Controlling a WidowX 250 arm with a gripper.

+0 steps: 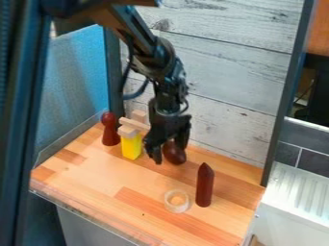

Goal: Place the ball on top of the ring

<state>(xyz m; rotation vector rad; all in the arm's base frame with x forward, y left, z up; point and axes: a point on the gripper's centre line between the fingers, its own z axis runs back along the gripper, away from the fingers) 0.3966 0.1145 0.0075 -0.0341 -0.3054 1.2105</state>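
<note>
tbh task's barely begun imo, gripper (169, 153) is right at the dark red ball (175, 155) well behind the ring (177, 209), can't tell if it's clamped or loose, so carrying it over & setting it on top is left

I've got the clear round ring (168, 205) here: dark-red pointed post (204, 186) right, brown rounded ball (175, 153) behind, yellow upright block (132, 147) behind-left.
</note>
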